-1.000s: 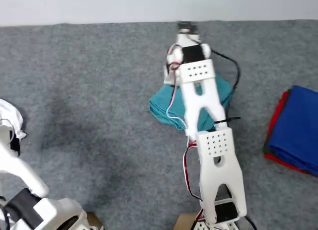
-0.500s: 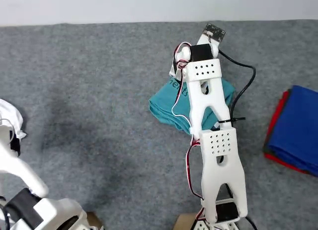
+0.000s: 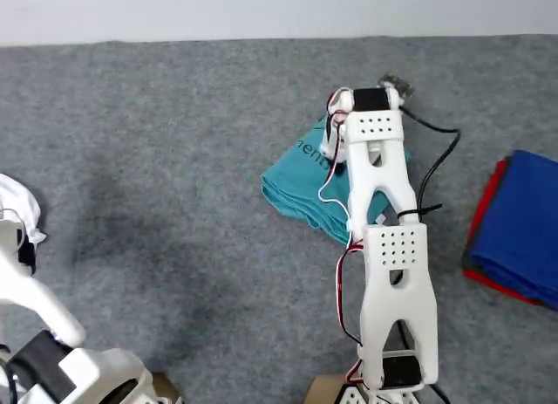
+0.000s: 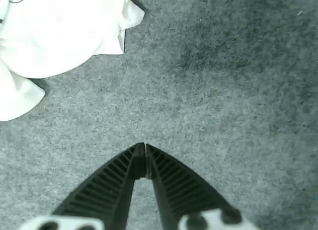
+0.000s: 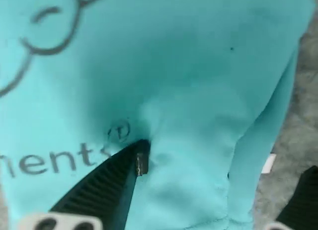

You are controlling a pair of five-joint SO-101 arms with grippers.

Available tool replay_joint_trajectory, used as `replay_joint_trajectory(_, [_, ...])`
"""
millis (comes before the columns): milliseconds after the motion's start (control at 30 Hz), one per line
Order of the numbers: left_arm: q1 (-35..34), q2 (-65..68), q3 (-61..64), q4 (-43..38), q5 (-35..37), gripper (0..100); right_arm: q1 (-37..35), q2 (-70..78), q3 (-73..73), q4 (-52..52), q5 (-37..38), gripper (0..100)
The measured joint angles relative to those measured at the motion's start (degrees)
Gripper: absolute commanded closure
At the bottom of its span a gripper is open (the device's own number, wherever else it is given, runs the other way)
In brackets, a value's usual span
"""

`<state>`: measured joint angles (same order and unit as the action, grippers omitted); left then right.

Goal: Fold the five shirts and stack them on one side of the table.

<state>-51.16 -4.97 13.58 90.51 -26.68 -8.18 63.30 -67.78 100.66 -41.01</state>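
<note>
Toward the back of mid-table (image 3: 174, 142): folded shirt (image 3: 296, 181), under the right arm (image 3: 397, 264), with the right gripper (image 5: 218, 183) down on it and one fingertip (image 5: 140, 158) touching the cloth. Well apart, at the right edge: stack of folded shirts (image 3: 519, 225). At the left edge: crumpled shirt (image 3: 17, 203), beside the left arm (image 3: 44, 334), near the left gripper (image 4: 145, 153) but apart from it.

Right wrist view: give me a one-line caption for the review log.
Open right hand over the teal shirt, one fingertip dimpling the fabric, grey table at the edge.
</note>
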Motion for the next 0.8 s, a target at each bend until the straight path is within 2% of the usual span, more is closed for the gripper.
replay_joint_trajectory(200, [1.0, 0.0, 0.0, 0.0, 0.0, 99, -0.4, 4.2, -0.9, -2.6, 0.0, 58.3])
replay_joint_trajectory(533, [1.8, 0.0, 0.0, 0.6, 0.0, 99, -0.5, 5.4, -1.8, -3.1, 4.7, 85.6])
replay_joint_trajectory(733, [1.8, 0.0, 0.0, 1.1, 0.0, 99, -0.4, 5.4, -1.8, -2.4, 5.2, 97.9])
replay_joint_trajectory(800, [1.8, 0.0, 0.0, 1.1, 0.0, 99, -0.4, 5.3, -1.9, -1.6, 6.1, 98.7])
